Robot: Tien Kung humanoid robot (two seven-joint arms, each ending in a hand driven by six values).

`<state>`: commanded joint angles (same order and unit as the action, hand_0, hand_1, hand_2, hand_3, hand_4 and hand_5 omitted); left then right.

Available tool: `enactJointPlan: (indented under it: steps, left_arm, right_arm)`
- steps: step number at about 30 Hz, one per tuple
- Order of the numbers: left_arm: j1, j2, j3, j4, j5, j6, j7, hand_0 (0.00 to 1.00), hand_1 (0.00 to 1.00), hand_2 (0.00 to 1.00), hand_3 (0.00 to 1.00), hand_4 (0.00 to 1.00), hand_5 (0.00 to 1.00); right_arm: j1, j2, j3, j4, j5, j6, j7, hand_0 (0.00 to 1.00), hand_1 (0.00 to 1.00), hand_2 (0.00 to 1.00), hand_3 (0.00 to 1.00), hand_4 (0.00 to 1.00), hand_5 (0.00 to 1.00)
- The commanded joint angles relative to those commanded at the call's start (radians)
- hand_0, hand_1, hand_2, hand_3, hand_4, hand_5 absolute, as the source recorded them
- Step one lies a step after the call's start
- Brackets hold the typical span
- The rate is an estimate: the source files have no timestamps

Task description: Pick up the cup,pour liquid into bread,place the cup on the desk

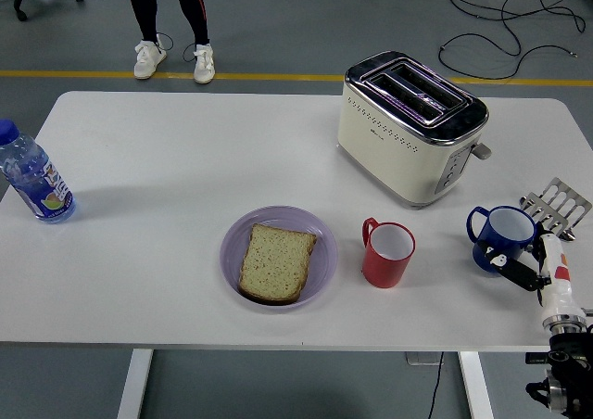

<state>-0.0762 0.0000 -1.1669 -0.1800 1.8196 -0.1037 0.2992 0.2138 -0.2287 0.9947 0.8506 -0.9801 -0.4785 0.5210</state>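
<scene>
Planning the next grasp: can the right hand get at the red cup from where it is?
Probably yes. The right hand is at the blue cup; only bare table lies between it and the red cup.

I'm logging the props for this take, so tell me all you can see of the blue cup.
The blue cup is a glossy dark-blue mug, white inside, with a loop handle pointing left. It is upright near the table's right edge, right of the red cup and below the toaster. The right hand reaches it from below; its fingers seem to touch the near side, though the grip isn't clear. No contents are visible.
</scene>
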Motion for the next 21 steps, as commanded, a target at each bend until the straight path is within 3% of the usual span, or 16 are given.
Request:
enactJointPlan:
  steps: [10, 11, 17, 18, 21]
  left_arm:
    - [0.001, 0.000, -0.005, 0.000, 0.005, -0.002, 0.000, 0.657, 0.690, 0.708, 0.591, 0.308, 0.871]
    - [0.000, 0.000, -0.004, 0.000, 0.004, -0.001, -0.001, 0.657, 0.690, 0.708, 0.591, 0.308, 0.871]
    - [-0.001, 0.000, -0.003, 0.000, 0.003, -0.001, -0.001, 0.657, 0.690, 0.708, 0.591, 0.308, 0.871]
    - [-0.001, 0.000, -0.004, 0.000, 0.003, -0.001, -0.001, 0.657, 0.690, 0.708, 0.591, 0.308, 0.871]
    - [-0.001, 0.000, -0.004, 0.000, 0.005, -0.002, -0.001, 0.657, 0.690, 0.708, 0.591, 0.308, 0.871]
  right_arm:
    - [-0.007, 0.001, 0.002, -0.005, -0.005, -0.001, -0.002, 0.646, 0.578, 0.615, 0.592, 0.625, 0.102]
    - [-0.008, 0.001, 0.004, -0.005, -0.007, -0.001, -0.002, 0.662, 0.591, 0.653, 0.620, 0.710, 0.099]
    - [-0.010, 0.004, 0.011, -0.003, -0.023, -0.011, -0.006, 0.662, 0.591, 0.653, 0.620, 0.710, 0.099]
    - [-0.012, 0.005, 0.011, -0.004, -0.028, -0.015, -0.008, 0.672, 0.597, 0.675, 0.719, 0.831, 0.089]
    - [-0.015, 0.006, 0.011, -0.004, -0.039, -0.021, -0.013, 0.672, 0.597, 0.675, 0.719, 0.831, 0.089]
